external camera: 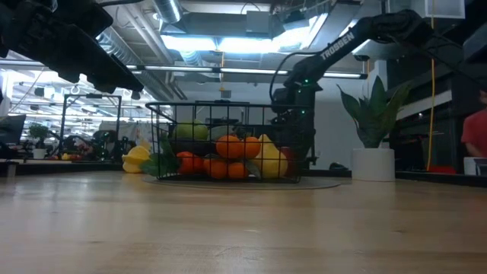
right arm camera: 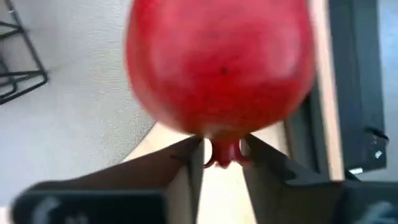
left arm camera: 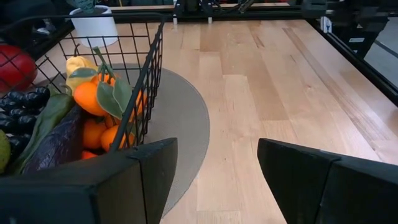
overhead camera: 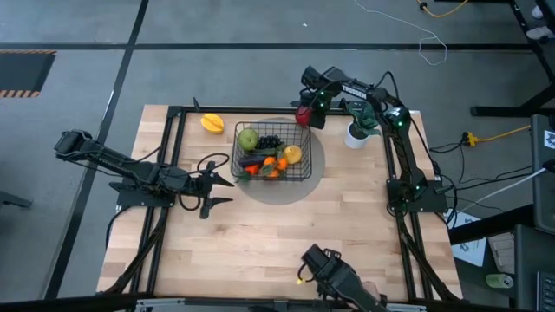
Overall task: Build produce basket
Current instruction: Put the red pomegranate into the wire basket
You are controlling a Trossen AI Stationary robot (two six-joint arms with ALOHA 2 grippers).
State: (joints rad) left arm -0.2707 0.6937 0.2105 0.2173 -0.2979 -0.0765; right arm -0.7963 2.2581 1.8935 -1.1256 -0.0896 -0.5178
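The black wire basket [overhead camera: 271, 154] stands on a round grey mat in the middle of the table. It holds a green pear, dark grapes, tangerines, a yellow fruit and an eggplant [left arm camera: 53, 146]. A yellow fruit [overhead camera: 212, 123] lies on the table beyond the basket's left corner. My right gripper [overhead camera: 305, 114] is at the basket's far right corner, shut on a red fruit [right arm camera: 217, 62]. My left gripper [left arm camera: 217, 162] is open and empty, well above the table to the left of the basket. My right gripper pinches the red fruit between its two fingers at its small crown end [right arm camera: 222, 152]. The round body bulges out beyond the fingertips. The fingers come from above, pointing down. Whether the fruit is clear of the table I cannot tell.
A green plant in a white pot [overhead camera: 357, 130] stands right of the right gripper, near the far right of the table. Black frame rails run along the table's edges. Bare wood lies in front of the basket, toward the near edge.
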